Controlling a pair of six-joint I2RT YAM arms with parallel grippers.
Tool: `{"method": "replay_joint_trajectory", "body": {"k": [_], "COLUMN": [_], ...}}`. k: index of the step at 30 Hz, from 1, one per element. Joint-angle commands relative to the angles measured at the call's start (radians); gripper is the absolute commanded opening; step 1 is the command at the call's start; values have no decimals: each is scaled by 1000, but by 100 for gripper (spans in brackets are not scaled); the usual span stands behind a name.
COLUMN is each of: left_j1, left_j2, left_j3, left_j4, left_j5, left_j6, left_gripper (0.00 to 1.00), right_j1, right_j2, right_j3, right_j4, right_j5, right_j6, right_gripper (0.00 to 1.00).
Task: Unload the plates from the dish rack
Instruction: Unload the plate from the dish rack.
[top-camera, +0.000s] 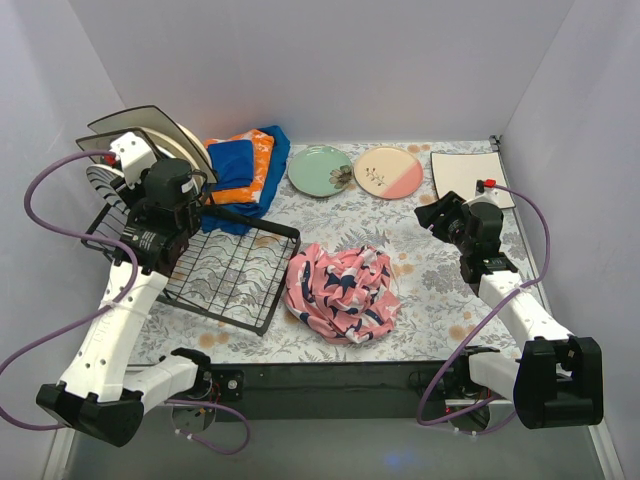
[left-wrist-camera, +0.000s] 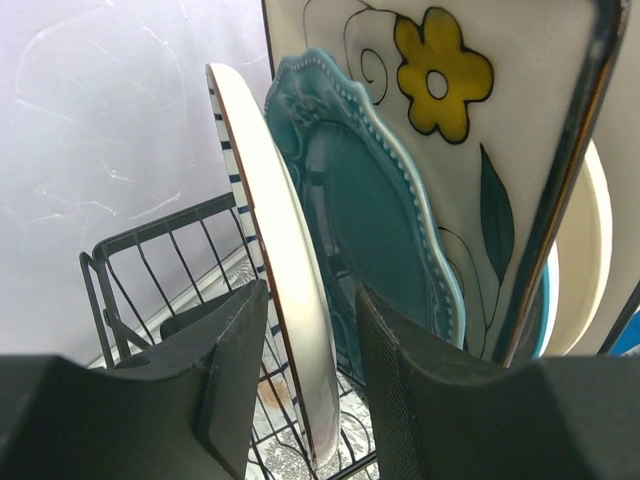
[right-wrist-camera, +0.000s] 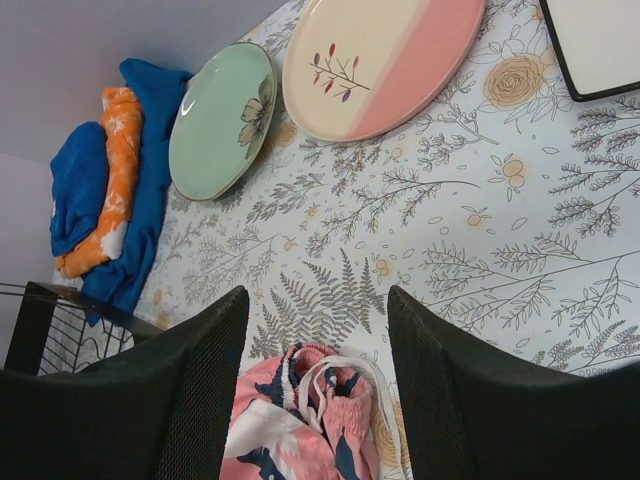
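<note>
The black wire dish rack (top-camera: 235, 262) stands at the left with several plates upright at its far end (top-camera: 150, 135). My left gripper (top-camera: 128, 172) is open there. In the left wrist view its jaws (left-wrist-camera: 308, 300) straddle the rim of the cream-and-blue plate (left-wrist-camera: 285, 290), with gaps on both sides. Behind that plate stand a teal plate (left-wrist-camera: 375, 230) and a white plate with a yellow flower (left-wrist-camera: 470, 120). The mint green plate (top-camera: 320, 170), the cream-and-pink plate (top-camera: 388, 172) and the cream square plate (top-camera: 470, 178) lie on the table at the back. My right gripper (top-camera: 432, 215) is open and empty above the table.
A crumpled pink patterned cloth (top-camera: 342, 292) lies mid-table, just under my right gripper (right-wrist-camera: 318, 295) in the right wrist view. Folded blue-orange cloths (top-camera: 245, 170) lie between the rack and the mint plate. White walls close in the left, back and right.
</note>
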Motion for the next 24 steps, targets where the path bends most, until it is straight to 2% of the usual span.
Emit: {"method": "replay_joint_trajectory", "body": {"k": [1, 7, 12, 22, 24], "left_j1": [-5, 8, 34, 90, 93], "left_j2": [-9, 34, 29, 35, 51], "left_j3": [-3, 6, -20, -46, -40], "left_j4": [-26, -65, -1, 55, 62], "left_j5": [-42, -65, -39, 23, 24], "left_j6": [-61, -99, -61, -26, -21], "left_gripper": [40, 41, 40, 27, 19], "right_j1": [-5, -5, -3, -3, -3], "right_j2": [-20, -30, -27, -13, -13], "right_j3": [-9, -14, -9, -4, -1], "right_j4": [38, 38, 36, 38, 39], "right_j5": [13, 19, 24, 24, 22], "right_j6": [-19, -20, -22, -20, -22], "right_gripper": [63, 63, 64, 63, 63]}}
